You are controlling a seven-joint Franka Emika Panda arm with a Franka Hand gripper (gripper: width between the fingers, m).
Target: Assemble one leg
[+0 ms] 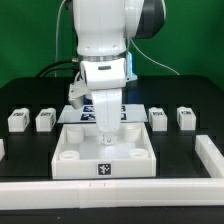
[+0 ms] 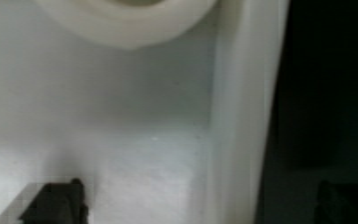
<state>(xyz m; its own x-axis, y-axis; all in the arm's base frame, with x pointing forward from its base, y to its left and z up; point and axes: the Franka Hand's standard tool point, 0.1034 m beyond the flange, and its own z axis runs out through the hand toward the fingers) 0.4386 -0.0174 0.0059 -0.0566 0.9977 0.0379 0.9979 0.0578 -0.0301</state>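
Exterior view — blocky white leg (image 1: 45, 120), square-tagged.

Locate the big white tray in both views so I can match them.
Exterior view: tray lies low in the middle, directly under the gripper.
Wrist view: its white floor and rim fill most of the picture.
Shared landmark: the round corner sockets, one seen close; which corner, cannot tell.

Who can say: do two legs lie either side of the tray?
Yes: two legs lie at the exterior view's left of the tray, two at its right.
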